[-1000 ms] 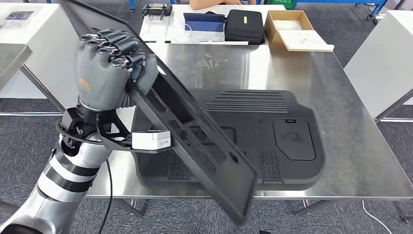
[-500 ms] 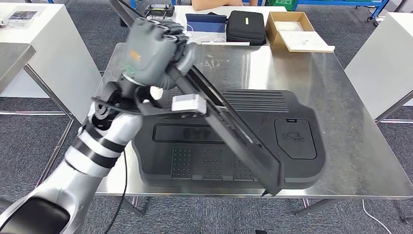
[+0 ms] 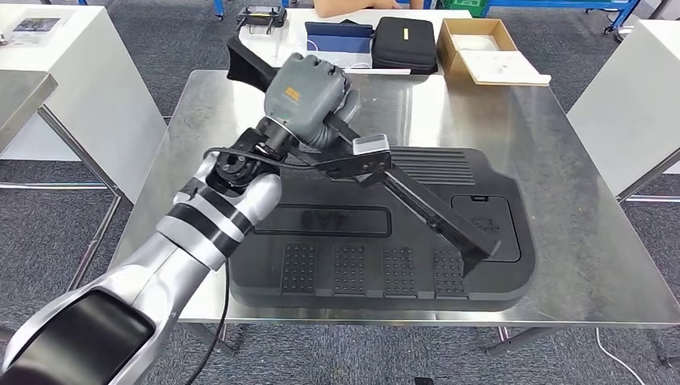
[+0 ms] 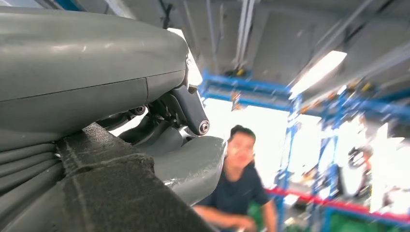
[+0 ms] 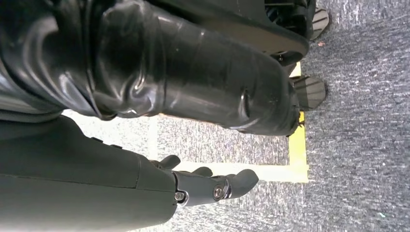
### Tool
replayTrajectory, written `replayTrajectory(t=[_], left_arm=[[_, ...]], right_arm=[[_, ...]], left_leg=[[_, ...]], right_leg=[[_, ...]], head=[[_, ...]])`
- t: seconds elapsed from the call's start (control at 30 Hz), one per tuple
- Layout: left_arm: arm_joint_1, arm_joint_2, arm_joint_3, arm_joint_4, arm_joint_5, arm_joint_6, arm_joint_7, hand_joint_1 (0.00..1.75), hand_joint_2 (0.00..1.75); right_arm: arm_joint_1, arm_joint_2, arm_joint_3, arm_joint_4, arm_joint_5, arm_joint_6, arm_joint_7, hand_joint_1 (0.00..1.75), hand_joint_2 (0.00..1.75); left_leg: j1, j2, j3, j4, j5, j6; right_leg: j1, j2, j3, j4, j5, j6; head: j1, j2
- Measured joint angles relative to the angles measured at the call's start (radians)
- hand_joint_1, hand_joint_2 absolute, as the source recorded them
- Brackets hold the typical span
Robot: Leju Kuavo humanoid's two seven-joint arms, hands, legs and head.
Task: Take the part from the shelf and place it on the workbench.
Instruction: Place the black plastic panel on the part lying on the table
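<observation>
We are in the placing step: our left hand grips the long black part, tilted, its right end low over the big black moulded panel on the steel worktop. Next we judge it needs lowering flat, then releasing. Our right hand hangs over the floor, fingers loose, holding nothing.

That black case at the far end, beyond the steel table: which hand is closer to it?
Left. The left hand is raised over the steel table, gripping a long black part, not far from the black case. The right hand hangs down by the floor.
</observation>
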Motion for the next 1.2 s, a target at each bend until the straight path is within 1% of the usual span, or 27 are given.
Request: replayTrajectory(t=[0.13,0.37,0.47,0.57,0.63,0.7,0.87,1.03,1.1,1.2], left_arm=[[-0.008,-0.02,-0.027,0.116,-0.003,0.007,0.046,1.75,0.0],[-0.016,-0.031,-0.054,0.255,-0.034,-0.001,0.138,1.75,0.0],[-0.011,-0.031,-0.057,0.297,-0.038,0.028,0.155,1.75,0.0],[0.006,-0.029,-0.052,0.325,-0.038,0.088,0.173,1.75,0.0],[0.02,-0.027,-0.043,0.342,-0.035,0.109,0.181,0.88,0.0],[0.031,-0.026,-0.034,0.357,-0.029,0.091,0.184,0.01,0.0],[0.018,-0.029,-0.016,0.375,-0.025,-0.004,0.184,0.0,0.0],[0.008,-0.034,-0.007,0.381,-0.023,-0.06,0.182,0.0,0.0],[0.002,-0.037,-0.007,0.378,-0.008,-0.11,0.182,0.0,0.0],[-0.015,-0.039,-0.023,0.358,0.038,-0.222,0.19,0.0,0.0]], right_arm=[[0.0,0.003,0.002,0.0,0.003,0.001,0.001,0.0,0.0],[0.001,0.005,0.002,0.001,0.006,0.001,0.008,0.0,0.0],[0.001,0.005,0.003,0.001,0.009,0.001,0.01,0.0,0.0],[0.001,0.006,0.003,0.001,0.011,-0.001,0.011,0.0,0.0],[0.001,0.007,0.004,0.002,0.013,-0.003,0.011,0.0,0.0],[0.001,0.008,0.005,0.002,0.014,-0.003,0.011,0.0,0.0],[0.001,0.009,0.007,0.002,0.015,0.004,0.011,0.0,0.0],[0.001,0.009,0.008,0.002,0.015,0.005,0.011,0.0,0.0],[0.001,0.009,0.008,0.002,0.014,0.007,0.011,0.0,0.0],[0.001,0.009,0.008,0.002,0.013,0.014,0.011,0.0,0.0]], left_leg=[[0.0,0.0,0.0,0.0,0.0,0.0],[0.0,0.0,0.0,0.0,0.0,0.0],[0.0,0.0,-0.001,0.0,0.0,0.0],[0.0,0.0,-0.001,0.0,0.0,0.0],[0.0,-0.001,-0.001,0.0,0.0,0.0],[0.0,-0.001,-0.001,0.0,0.0,0.0],[0.0,-0.002,0.0,0.0,0.0,0.0],[0.0,-0.002,0.001,0.0,0.001,0.001],[0.0,-0.002,0.001,0.0,0.001,0.002],[0.0,-0.002,0.002,0.0,0.002,0.002]], right_leg=[[0.0,0.0,0.0,0.0,0.0,0.0],[0.0,0.0,0.0,0.0,0.0,0.0],[0.0,0.0,0.0,0.0,0.0,0.0],[0.0,0.0,0.0,0.0,0.0,0.0],[0.0,-0.001,0.0,0.0,0.0,0.0],[0.0,-0.001,0.0,0.0,0.0,0.0],[0.0,-0.002,0.001,0.0,0.0,0.0],[0.0,-0.002,0.002,0.0,0.0,0.0],[0.0,-0.002,0.002,0.0,0.0,0.0],[0.0,-0.004,0.003,0.0,0.0,0.0]], head=[[0.0,0.0],[0.0,0.0],[0.0,0.0],[0.0,0.0],[0.0,0.0],[0.0,0.0],[0.0,0.0],[0.0,0.0],[0.0,0.0],[0.0,0.0]])
